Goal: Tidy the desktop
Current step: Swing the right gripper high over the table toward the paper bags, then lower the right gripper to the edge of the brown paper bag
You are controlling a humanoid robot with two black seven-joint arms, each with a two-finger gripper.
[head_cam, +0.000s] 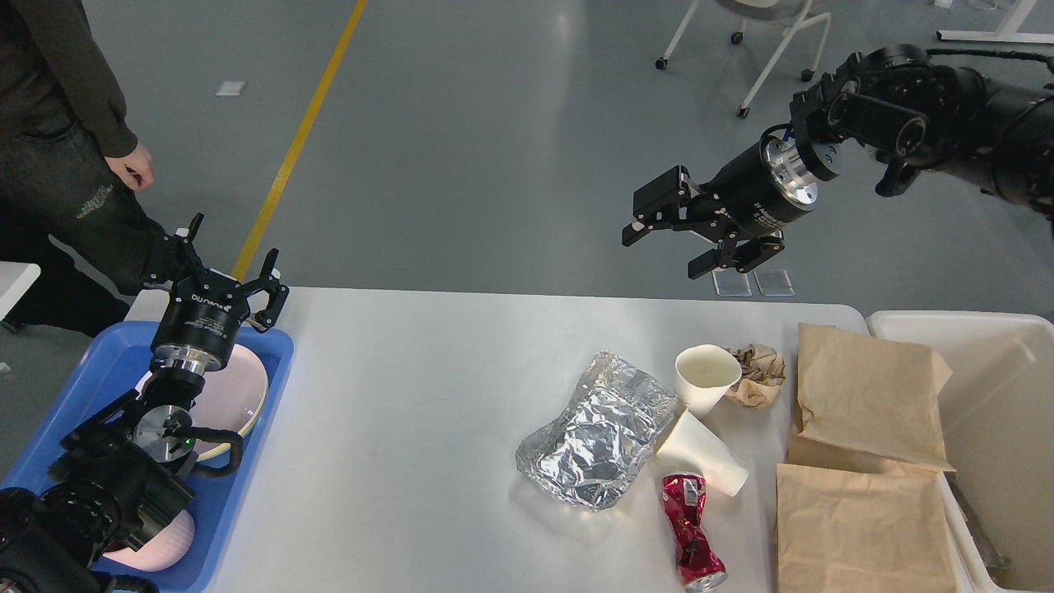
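Observation:
The white desktop [412, 412] carries litter on its right half: crumpled foil [597, 432], an upright paper cup [706, 377], a tipped paper cup [701, 453], a crushed red can [692, 534], a brown paper wad [757, 375] and two brown paper bags [869, 395] [856, 527]. My right gripper [665, 247] hangs open in the air beyond the far table edge, above the cups, holding nothing. My left gripper [222, 268] stands open and empty over the far end of the blue tray [99, 371].
The blue tray at the left edge holds a pale plate [243, 395] and a pink dish [160, 548]. A cream bin [996, 412] stands at the right edge. A person [58, 148] stands beyond the left corner. A wheeled chair base [741, 33] is far back.

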